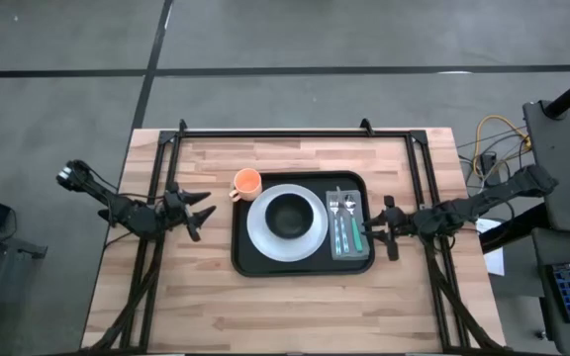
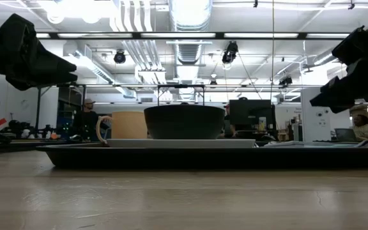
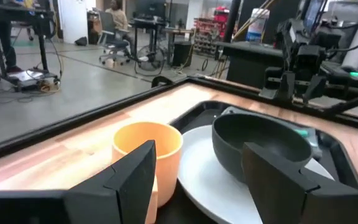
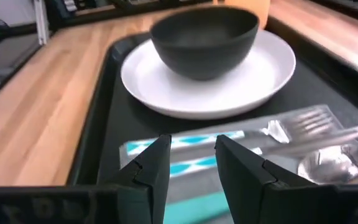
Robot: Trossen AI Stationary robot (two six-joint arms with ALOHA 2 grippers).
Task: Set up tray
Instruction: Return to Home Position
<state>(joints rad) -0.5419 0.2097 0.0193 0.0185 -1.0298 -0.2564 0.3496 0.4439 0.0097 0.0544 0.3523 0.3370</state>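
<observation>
The black tray [image 1: 247, 259] lies mid-table. On it sits a round white plate [image 1: 261, 229] carrying a black bowl [image 1: 289, 216]. A grey napkin [image 1: 360, 247] on the tray's right part bears a fork [image 4: 303, 121] and a spoon [image 4: 328, 163] with teal handles. An orange cup [image 1: 247, 182] stands at the tray's far left corner. My left gripper [image 1: 206, 205] hovers open left of the tray, facing the cup [image 3: 148, 149] and bowl [image 3: 260, 146]. My right gripper [image 1: 369, 230] hovers open over the napkin's right edge, above the teal handles [image 4: 185, 167]. In the low view both grippers are raised above the table.
A black frame [image 1: 295, 133] runs along the table's far edge and down both sides. Bare wood [image 1: 295, 311] lies between the tray and the near edge. People and desks show in the room beyond the table.
</observation>
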